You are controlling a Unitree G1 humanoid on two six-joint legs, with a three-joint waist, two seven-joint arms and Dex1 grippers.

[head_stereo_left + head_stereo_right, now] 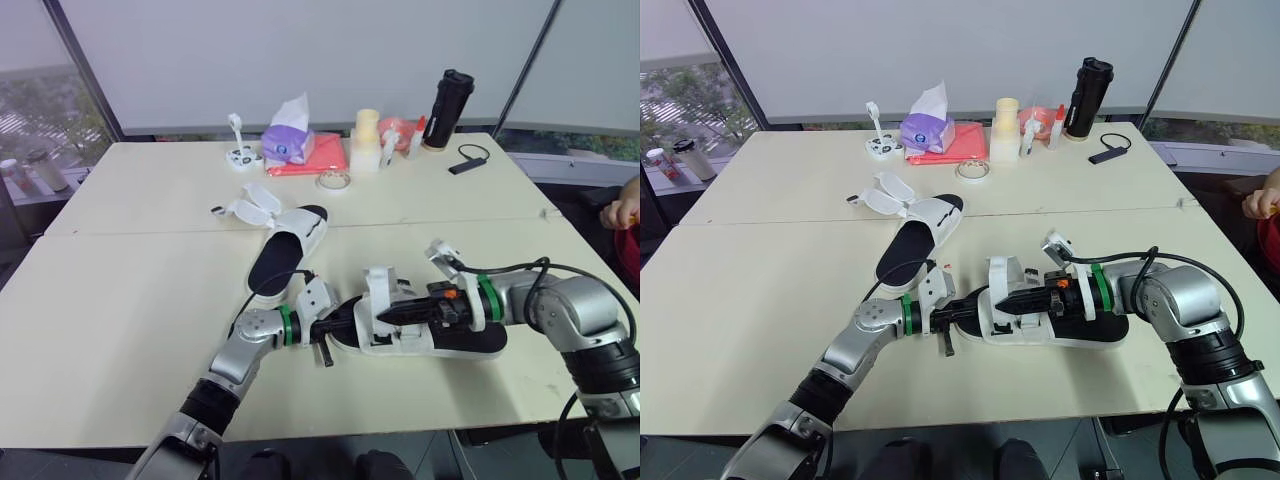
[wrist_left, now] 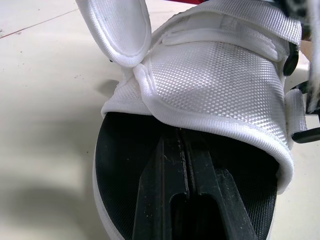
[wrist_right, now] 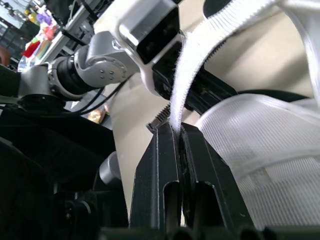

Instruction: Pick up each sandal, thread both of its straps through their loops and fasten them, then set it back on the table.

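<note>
The near sandal [image 1: 400, 340] lies on the table [image 1: 120, 330] not far from its front edge, between both grippers. The right gripper [image 3: 178, 131] is pinched tight on a raised white strap [image 3: 187, 75]. The left gripper [image 2: 184, 150] has its fingers pressed together, flat on the black footbed under the upper, gripping nothing visible. Just behind lies the second sandal [image 1: 285, 250], its straps loose. Bare tabletop opens to the left. At the far edge stand a tape roll [image 1: 333, 181], a tissue pack [image 1: 288, 140] and a black bottle [image 1: 448, 108].
</note>
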